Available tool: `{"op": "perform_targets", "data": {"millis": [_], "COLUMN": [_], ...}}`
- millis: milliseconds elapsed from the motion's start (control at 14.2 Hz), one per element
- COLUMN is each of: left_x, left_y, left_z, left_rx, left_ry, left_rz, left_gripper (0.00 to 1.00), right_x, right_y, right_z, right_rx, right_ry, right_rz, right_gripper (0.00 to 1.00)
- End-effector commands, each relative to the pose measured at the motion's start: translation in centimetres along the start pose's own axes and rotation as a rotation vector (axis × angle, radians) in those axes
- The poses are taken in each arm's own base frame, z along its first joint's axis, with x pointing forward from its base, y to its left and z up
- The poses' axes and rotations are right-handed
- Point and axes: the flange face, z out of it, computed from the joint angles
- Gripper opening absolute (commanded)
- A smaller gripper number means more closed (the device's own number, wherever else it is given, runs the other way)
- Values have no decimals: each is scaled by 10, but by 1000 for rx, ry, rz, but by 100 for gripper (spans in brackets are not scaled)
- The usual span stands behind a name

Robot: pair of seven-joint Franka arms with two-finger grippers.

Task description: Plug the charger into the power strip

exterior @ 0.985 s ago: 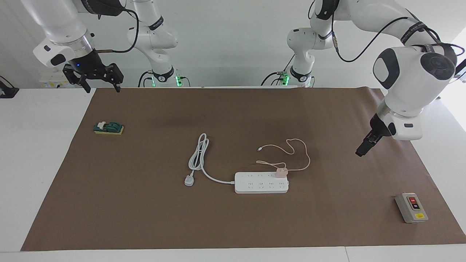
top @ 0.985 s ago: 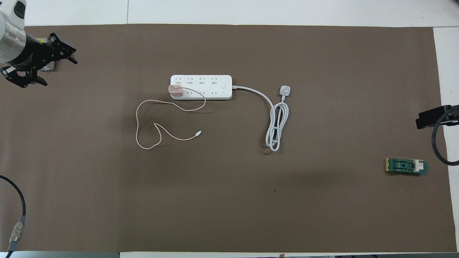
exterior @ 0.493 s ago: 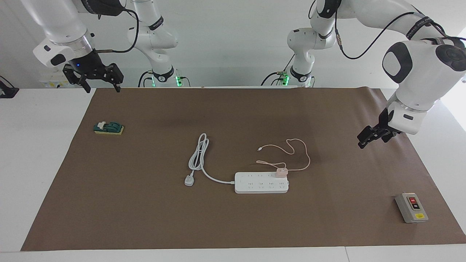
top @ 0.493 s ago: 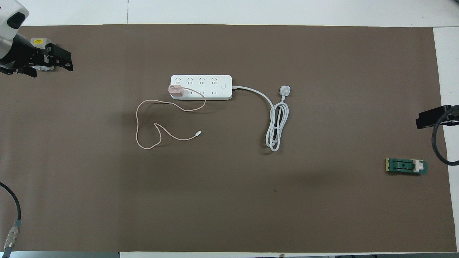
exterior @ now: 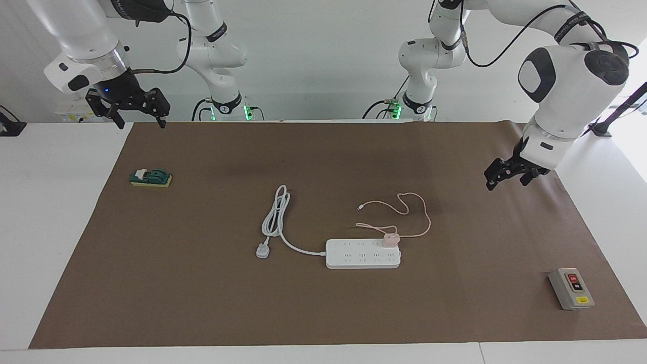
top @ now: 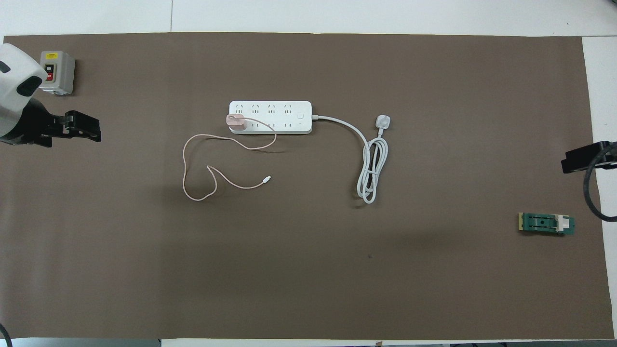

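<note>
The pale-pink charger (exterior: 390,239) sits in a socket of the white power strip (exterior: 354,255), at the strip's end toward the left arm. Its thin pink cable (exterior: 422,212) lies looped on the mat, nearer to the robots. In the overhead view the charger (top: 236,122) stands on the strip (top: 279,112) with the cable (top: 193,164) curled beside it. My left gripper (exterior: 507,177) is open and empty in the air over the mat's edge at the left arm's end; it also shows in the overhead view (top: 84,129). My right gripper (exterior: 141,121) is open and waits raised over the middle of the mat's edge at the right arm's end.
The strip's thick white cord and three-pin plug (exterior: 262,250) lie toward the right arm's end. A grey box with red and black buttons (exterior: 571,288) stands at the mat's corner farthest from the robots, at the left arm's end. A green part (exterior: 150,178) lies under the right arm.
My left gripper has turned and drawn back from over the grey box toward the robots, uncovering the box in the overhead view. Charger, strip and right arm have not moved.
</note>
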Motion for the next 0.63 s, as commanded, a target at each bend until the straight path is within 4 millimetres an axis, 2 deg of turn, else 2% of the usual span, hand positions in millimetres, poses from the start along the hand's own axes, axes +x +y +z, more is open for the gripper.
{"op": "perform_targets", "data": {"millis": [0, 141, 282, 563], "left_x": [-32, -40, -47, -43], "left_y": [-4, -6, -14, -10], "left_z": [6, 7, -5, -7], "left_rx": [-5, 5, 4, 5], "left_ry": [-28, -109, -100, -80], "left_rz": [53, 72, 56, 49], "left_gripper": [100, 100, 100, 100], "right_x": [-11, -12, -12, -11], "right_y": [0, 1, 1, 0], "right_z": [1, 3, 3, 3], "right_rx": [27, 26, 26, 28], "right_ry": [-6, -11, -11, -11], "right_rz": [-15, -15, -15, -16], "right_gripper": [100, 100, 100, 100]}}
